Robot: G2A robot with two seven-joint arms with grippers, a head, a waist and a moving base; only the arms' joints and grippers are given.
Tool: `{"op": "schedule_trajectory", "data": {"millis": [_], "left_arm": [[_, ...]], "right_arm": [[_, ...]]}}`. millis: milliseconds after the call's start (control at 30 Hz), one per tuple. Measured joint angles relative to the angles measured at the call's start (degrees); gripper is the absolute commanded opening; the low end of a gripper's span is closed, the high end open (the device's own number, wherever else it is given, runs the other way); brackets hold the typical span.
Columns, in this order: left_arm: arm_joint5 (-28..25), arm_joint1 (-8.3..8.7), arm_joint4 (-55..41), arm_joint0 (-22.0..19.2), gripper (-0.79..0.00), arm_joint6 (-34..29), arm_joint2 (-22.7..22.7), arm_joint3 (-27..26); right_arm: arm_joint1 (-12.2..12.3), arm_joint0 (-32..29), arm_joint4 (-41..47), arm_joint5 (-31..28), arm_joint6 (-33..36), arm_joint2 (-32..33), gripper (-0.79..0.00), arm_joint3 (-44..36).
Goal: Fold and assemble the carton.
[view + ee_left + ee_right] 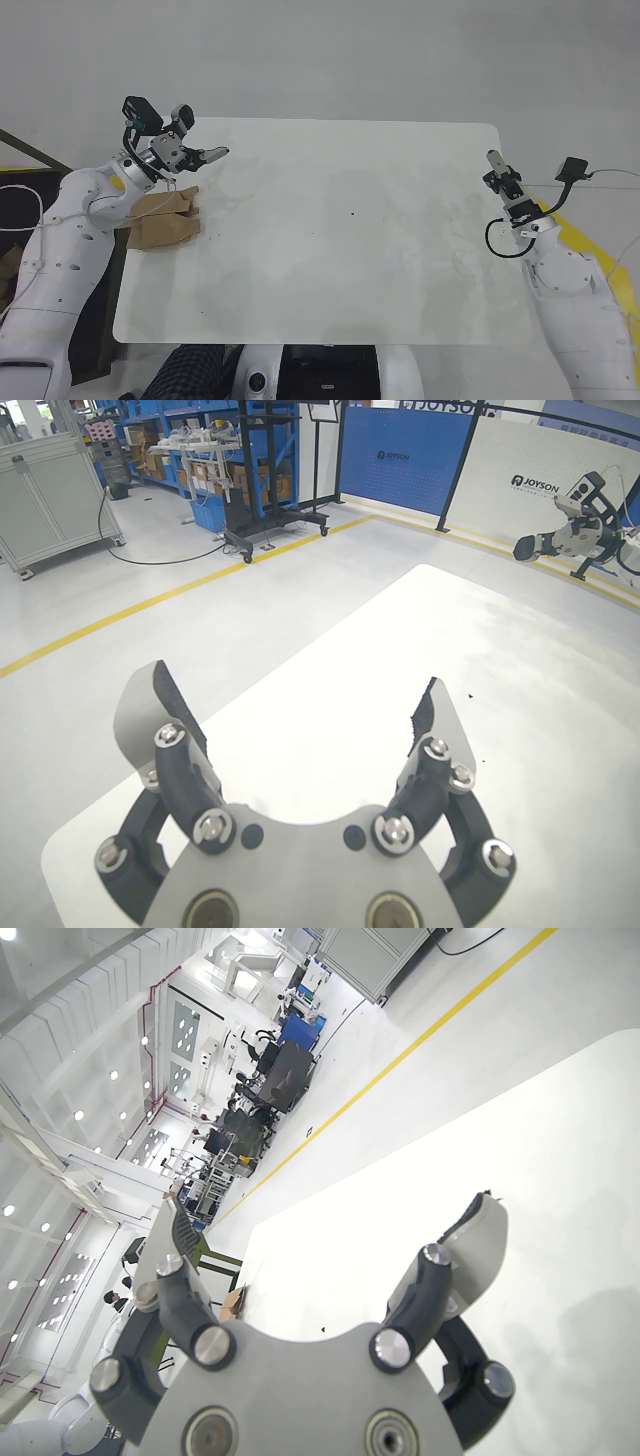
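Observation:
A flattened brown carton lies at the left edge of the white table, partly under the left arm. My left gripper hovers just beyond the carton toward the table's far left corner; in the left wrist view the left gripper is open with nothing between its fingers, above bare tabletop. My right gripper sits at the table's right edge, and the right wrist view shows it open and empty. A brown corner of the carton appears far off in that view.
The tabletop is bare apart from a small dark speck near the middle. The floor around has yellow line markings. The right arm's cable loops beside the table's right edge.

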Motion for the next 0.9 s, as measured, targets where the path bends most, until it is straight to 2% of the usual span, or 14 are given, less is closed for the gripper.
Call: {"op": "schedule_trajectory", "data": {"millis": [433,533,733,900], "left_arm": [[0.4,-0.03,-0.6,0.2,0.000,-0.1,-0.2,0.3],[0.6,-0.03,-4.7,0.3,0.000,-1.7,-1.5,1.7],[-0.7,0.16,-17.0,-0.4,0.000,-9.0,-4.1,6.8],[-3.8,0.57,-27.4,0.2,0.000,-15.6,-6.1,10.4]], "right_arm": [[0.0,0.0,0.0,0.0,0.0,0.0,0.000,0.0],[0.0,0.0,0.0,0.0,0.0,0.0,0.000,0.0],[0.0,0.0,0.0,0.0,0.0,0.0,0.000,0.0],[0.0,0.0,0.0,0.0,0.0,0.0,0.000,0.0]]}}
